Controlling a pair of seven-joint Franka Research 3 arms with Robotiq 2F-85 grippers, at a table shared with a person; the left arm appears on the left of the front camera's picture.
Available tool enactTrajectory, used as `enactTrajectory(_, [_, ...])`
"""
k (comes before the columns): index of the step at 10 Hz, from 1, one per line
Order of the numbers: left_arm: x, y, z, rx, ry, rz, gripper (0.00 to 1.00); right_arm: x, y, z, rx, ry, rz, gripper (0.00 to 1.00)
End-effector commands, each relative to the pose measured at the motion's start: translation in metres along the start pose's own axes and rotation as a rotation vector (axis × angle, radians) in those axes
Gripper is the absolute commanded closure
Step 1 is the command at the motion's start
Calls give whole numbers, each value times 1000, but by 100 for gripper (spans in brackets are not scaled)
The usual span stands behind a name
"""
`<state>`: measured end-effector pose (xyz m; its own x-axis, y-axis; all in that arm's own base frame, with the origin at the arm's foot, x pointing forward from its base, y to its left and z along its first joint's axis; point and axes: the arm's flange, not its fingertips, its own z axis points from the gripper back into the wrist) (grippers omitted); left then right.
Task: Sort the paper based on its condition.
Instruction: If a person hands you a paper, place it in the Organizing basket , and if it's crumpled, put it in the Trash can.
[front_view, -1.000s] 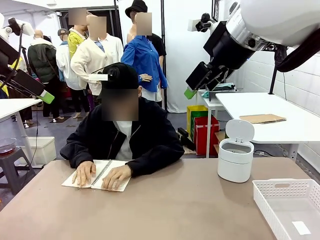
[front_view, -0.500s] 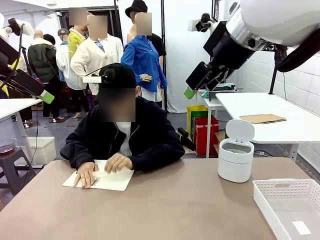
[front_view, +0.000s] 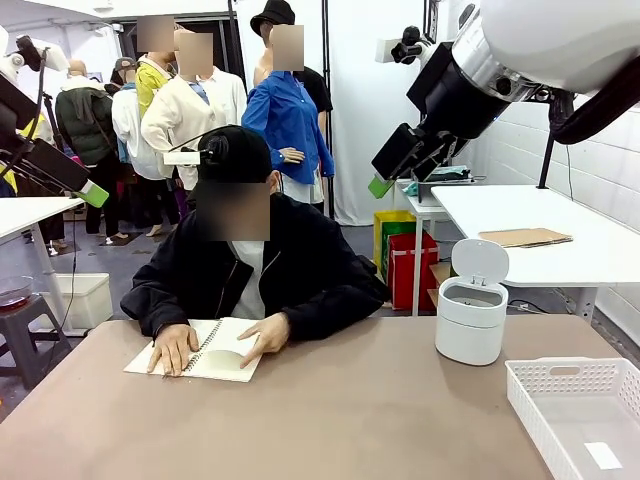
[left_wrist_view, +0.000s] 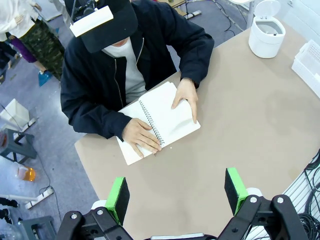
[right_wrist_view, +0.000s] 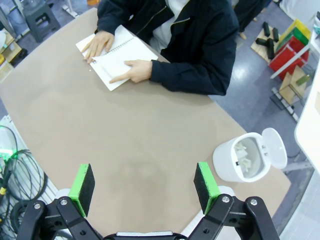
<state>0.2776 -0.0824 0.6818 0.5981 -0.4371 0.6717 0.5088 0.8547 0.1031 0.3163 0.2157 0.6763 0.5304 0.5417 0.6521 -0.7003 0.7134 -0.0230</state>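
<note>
Page-turning is seen at the notebook (front_view: 205, 352): the leaf that was folded across a moment ago is now laid open again. 1 hand (front_view: 266, 338) is pressed on its outer edge and the other hand (front_view: 172, 348) is kept on the opposite page. The paper to be sorted is judged to be a sheet bound in that notebook, well ahead of both pairs of jaws. The left gripper (left_wrist_view: 176, 192) and right gripper (right_wrist_view: 144, 185) are held released above the table (front_view: 350, 420), jaws wide apart, with nothing between them. No sorting is judged due until a sheet is torn out.
</note>
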Motion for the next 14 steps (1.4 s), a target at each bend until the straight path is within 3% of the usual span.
enactTrajectory(1, [-1, 2, 0, 0, 1, 4, 0, 2, 0, -2, 2, 4, 0, 0])
enactTrajectory(14, [-1, 2, 0, 0, 1, 4, 0, 2, 0, -2, 2, 4, 0, 0])
